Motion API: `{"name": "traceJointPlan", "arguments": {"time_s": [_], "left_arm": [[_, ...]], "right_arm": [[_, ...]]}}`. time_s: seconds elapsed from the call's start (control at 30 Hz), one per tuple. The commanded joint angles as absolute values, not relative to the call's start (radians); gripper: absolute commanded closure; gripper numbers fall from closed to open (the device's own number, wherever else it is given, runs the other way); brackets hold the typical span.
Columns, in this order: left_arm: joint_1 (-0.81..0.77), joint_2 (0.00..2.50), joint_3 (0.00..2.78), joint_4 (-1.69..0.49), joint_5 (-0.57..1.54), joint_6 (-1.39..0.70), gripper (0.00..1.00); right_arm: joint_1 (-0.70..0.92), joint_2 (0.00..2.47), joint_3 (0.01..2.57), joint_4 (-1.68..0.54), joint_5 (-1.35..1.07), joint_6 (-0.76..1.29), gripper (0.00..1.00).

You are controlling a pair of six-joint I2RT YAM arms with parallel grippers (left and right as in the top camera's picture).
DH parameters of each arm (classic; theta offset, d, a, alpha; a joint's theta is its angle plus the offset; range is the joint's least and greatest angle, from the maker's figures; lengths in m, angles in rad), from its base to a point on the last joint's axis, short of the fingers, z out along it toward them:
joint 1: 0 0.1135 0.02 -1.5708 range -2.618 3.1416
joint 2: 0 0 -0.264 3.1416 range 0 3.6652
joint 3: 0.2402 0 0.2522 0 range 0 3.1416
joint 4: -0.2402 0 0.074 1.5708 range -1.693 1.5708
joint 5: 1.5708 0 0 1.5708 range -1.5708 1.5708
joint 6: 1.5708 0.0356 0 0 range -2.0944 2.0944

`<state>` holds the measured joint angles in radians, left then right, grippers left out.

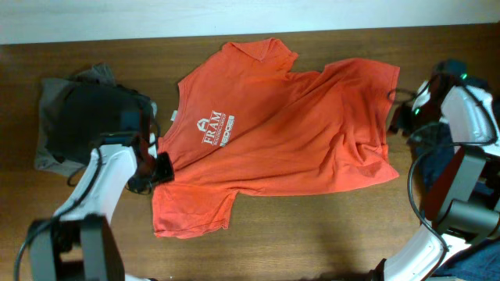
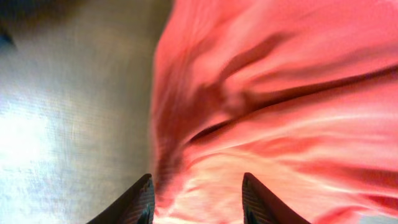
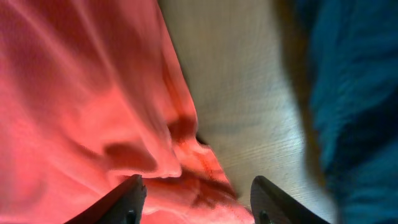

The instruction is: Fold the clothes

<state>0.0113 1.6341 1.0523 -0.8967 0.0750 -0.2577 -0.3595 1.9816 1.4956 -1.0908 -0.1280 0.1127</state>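
The clothes' main piece, an orange-red T-shirt [image 1: 289, 133] with white lettering, lies spread and wrinkled across the middle of the wooden table. At its left edge, by the lower sleeve, my left gripper [image 1: 162, 168] hovers; the left wrist view shows the gripper [image 2: 197, 186] open, with the shirt [image 2: 280, 93] lying beneath the spread fingers. My right gripper [image 1: 397, 119] is at the shirt's right edge. Seen from the right wrist, that gripper [image 3: 196, 185] is open over the shirt's rumpled hem [image 3: 193, 155], not pinching it.
A pile of black and grey garments [image 1: 78, 117] sits at the table's left, just behind the left arm. A navy blue garment [image 1: 437, 152] lies at the right edge under the right arm, and it also appears in the right wrist view [image 3: 354, 93]. Bare wood [image 1: 312, 226] runs along the front.
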Motion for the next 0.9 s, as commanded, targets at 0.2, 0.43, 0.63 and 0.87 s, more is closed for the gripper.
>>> {"name": "traceJointPlan", "arguments": {"time_s": [0.2, 0.43, 0.63, 0.87], "left_arm": [[0.008, 1.548, 1.089, -0.759, 0.245, -0.081, 0.53], [0.008, 1.588, 1.089, -0.461, 0.275, 0.013, 0.53], [0.008, 1.732, 1.089, -0.297, 0.38, 0.021, 0.53], [-0.019, 1.851, 1.089, -0.127, 0.396, 0.039, 0.44]], "right_arm": [[-0.407, 1.987, 1.383, -1.201, -0.098, 0.151, 0.49], [-0.399, 1.987, 1.283, -1.131, -0.21, 0.151, 0.7], [-0.416, 1.987, 1.289, -1.238, 0.084, 0.262, 0.96], [-0.426, 1.986, 1.305, -1.26, -0.014, 0.209, 0.95]]}}
